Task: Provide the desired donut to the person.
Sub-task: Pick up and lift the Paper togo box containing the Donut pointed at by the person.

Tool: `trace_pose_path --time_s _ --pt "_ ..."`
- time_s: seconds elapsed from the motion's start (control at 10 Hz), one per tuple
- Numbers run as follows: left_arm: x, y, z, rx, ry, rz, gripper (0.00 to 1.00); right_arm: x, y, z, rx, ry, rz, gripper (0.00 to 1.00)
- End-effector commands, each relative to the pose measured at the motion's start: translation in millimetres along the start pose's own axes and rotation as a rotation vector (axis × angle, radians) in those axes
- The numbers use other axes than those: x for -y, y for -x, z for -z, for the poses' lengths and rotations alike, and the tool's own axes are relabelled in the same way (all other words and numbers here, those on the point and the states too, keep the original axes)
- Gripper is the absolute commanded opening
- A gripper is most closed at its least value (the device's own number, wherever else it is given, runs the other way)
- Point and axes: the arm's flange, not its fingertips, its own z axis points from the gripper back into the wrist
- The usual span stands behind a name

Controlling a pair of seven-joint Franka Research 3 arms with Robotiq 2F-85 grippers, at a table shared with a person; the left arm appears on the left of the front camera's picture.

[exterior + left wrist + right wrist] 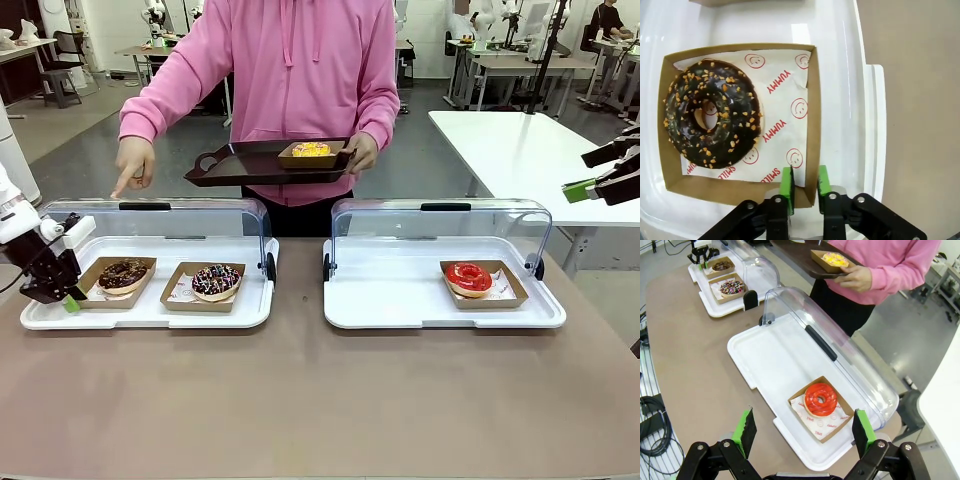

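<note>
The person (300, 70), in a pink hoodie, stands across the table. One hand (135, 165) points down over the left display case. The other holds a dark serving tray (240, 165) carrying a yellow donut (310, 151). Below the pointing finger lies a chocolate donut with nut crumbs (123, 273) (710, 120) in a cardboard tray (813, 100). My left gripper (68, 298) (805, 184) is closing on that tray's near wall, one green pad inside and one outside. My right gripper (804, 432) (600, 180) hangs open, high above the table's right end.
A sprinkled chocolate donut (216, 280) shares the left white case (150, 315). A red glazed donut (468, 277) (820, 399) sits in the right case (400, 300). Both clear lids (160, 225) stand open at the back. Bare brown tabletop runs along the front.
</note>
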Motion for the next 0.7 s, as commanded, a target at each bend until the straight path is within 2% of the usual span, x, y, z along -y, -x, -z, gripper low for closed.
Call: trace_pose_path --time_s 0.0,0.2,0.6 --pt "4.3 -4.5 -5.1 -0.014 -0.001 0.004 0.0 0.5 1.0 1.0 -0.007 0.002 0.001 1.0" --pt "12.2 -10.6 -11.1 -0.04 -0.015 0.032 0.0 0.5 1.0 1.0 -0.007 0.002 0.001 1.0" --pt "58.5 -33.9 -37.2 -0.061 -0.04 0.109 0.0 0.5 1.0 1.0 -0.007 0.002 0.001 1.0"
